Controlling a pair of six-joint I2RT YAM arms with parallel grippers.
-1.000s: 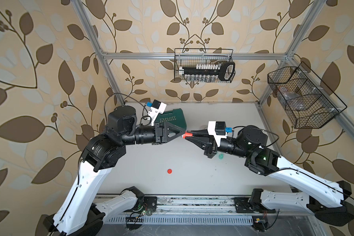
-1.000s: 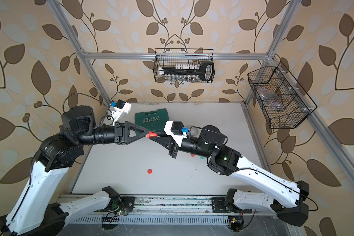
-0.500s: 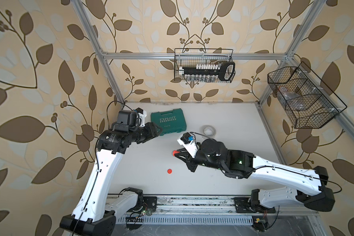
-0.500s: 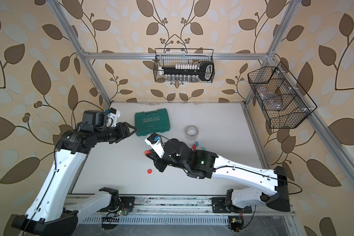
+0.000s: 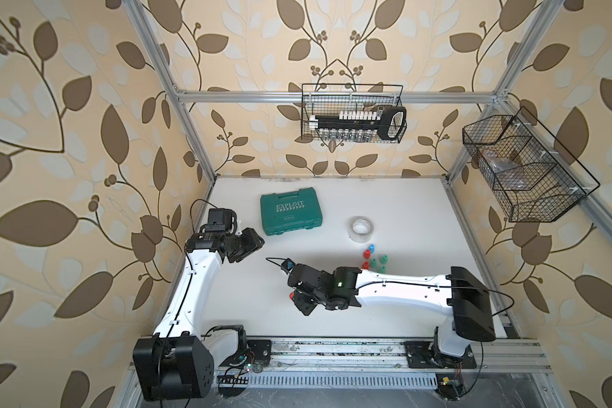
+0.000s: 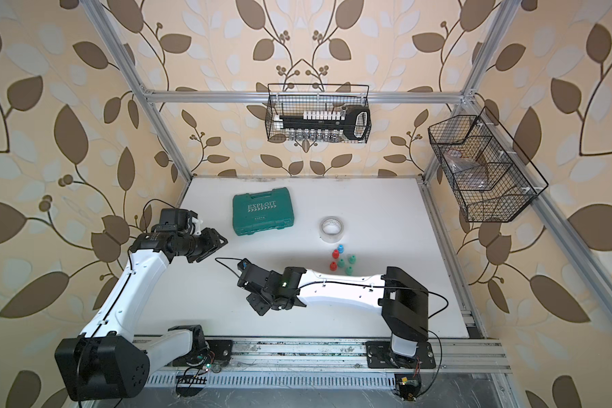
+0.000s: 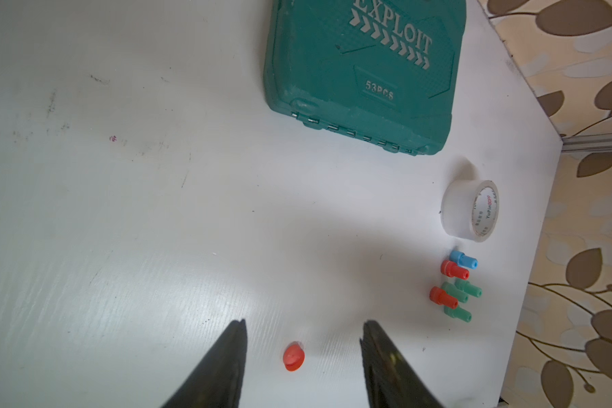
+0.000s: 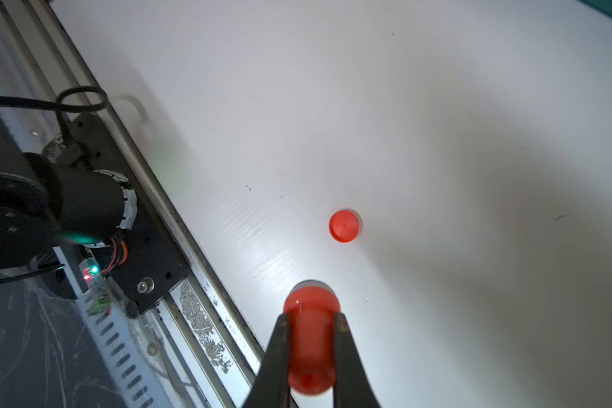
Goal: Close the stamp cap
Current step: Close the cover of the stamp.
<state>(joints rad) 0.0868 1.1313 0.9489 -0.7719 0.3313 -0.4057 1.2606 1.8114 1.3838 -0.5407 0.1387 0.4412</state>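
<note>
The right gripper point(image 8: 311, 318) is clamped on a red stamp point(image 8: 311, 353). Its two black fingers point(image 8: 280, 353) press the stamp's narrow body from both sides, and the wider end sticks out past the tips toward the white bench point(image 8: 438, 106). Ahead of that end and clearly apart from it, the red cap point(image 8: 345, 226) lies alone on the bench, not on the stamp. This spot is near the bench's front edge, where the metal rail point(image 8: 198, 268) runs, and about midway along that edge.

The left gripper point(image 7: 302, 323) stands open, with nothing between its jaws. In its wrist view the cap shows through the gap, on the bench farther off. In both top views this gripper hangs near the left edge of the bench, close to the front left corner of a green case point(image 5: 292, 211) and not touching it.

The case lies flat toward the back edge, left of the middle. To its right, near the middle of the bench, a roll of clear tape point(image 5: 362, 229) lies flat. Between the tape and the right arm point(image 5: 403, 293) stands a tight cluster of small stamps point(image 5: 372, 264): one blue, two red and three green.

A wire basket point(image 5: 354, 118) hangs on the back wall, and a second basket point(image 5: 523, 166) hangs on the right wall.
</note>
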